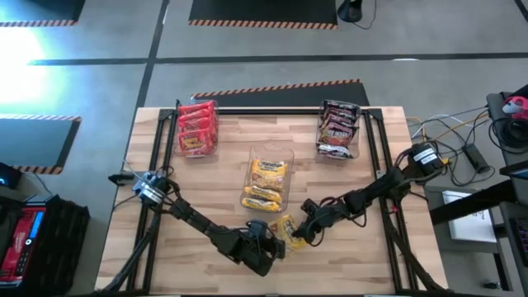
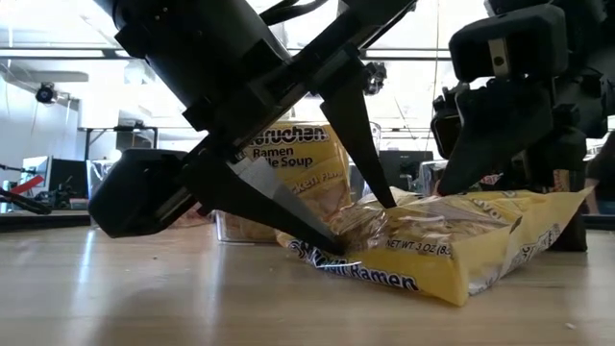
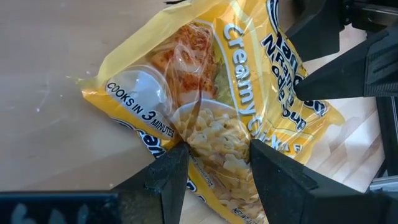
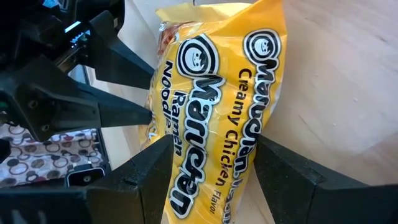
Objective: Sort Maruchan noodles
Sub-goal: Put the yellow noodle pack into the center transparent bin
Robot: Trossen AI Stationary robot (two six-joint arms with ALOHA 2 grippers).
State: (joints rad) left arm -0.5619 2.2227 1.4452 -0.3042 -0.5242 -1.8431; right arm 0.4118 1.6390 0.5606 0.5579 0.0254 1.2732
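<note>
We've got both grippers on one yellow noodle packet [image 1: 290, 229] at the lower middle of the high view. Our left gripper [image 3: 214, 165] pinches one end, and the right gripper [image 4: 211, 155] straddles the other end, fingers spread around it. The packet lies on the table [image 1: 206, 181], just below the bin of yellow packets [image 1: 267, 177].
</note>
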